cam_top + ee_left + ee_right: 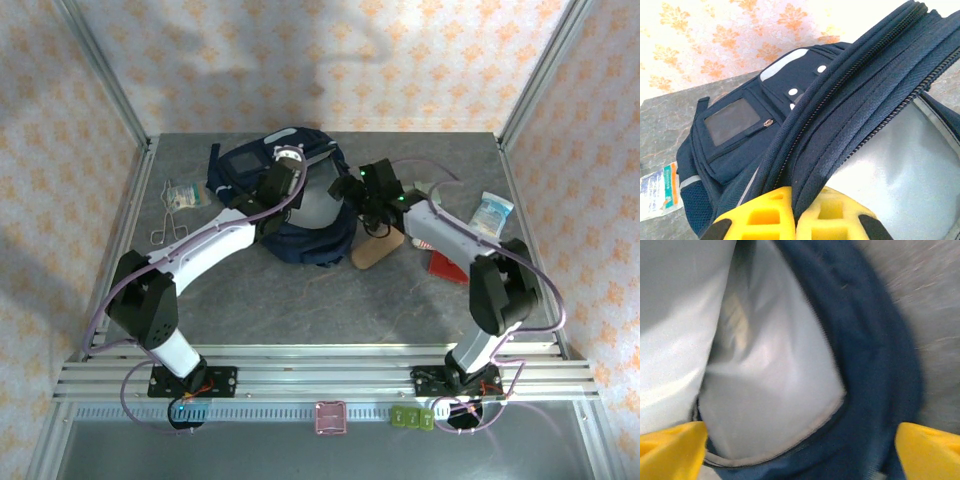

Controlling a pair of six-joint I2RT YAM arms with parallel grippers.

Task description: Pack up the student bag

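The student bag (300, 215), a navy backpack, lies at the back middle of the table with its main compartment gaping and pale grey lining showing. My left gripper (277, 186) is shut on the bag's zippered rim and holds it lifted. In the left wrist view the yellow fingers (755, 215) pinch that navy rim (850, 100), with the mesh pocket (732, 120) beyond. My right gripper (368, 205) hovers at the bag's right edge, open. Its yellow fingertips (670, 450) stand wide apart over the grey lining (770, 385) and the navy rim (875, 370), with nothing between them.
A brown oval glasses case (374, 250) lies just right of the bag, under the right arm. A red item (446, 266) and a white packet (492, 212) sit further right. A small packet (183, 194) and metal scissors (165, 226) lie left of the bag.
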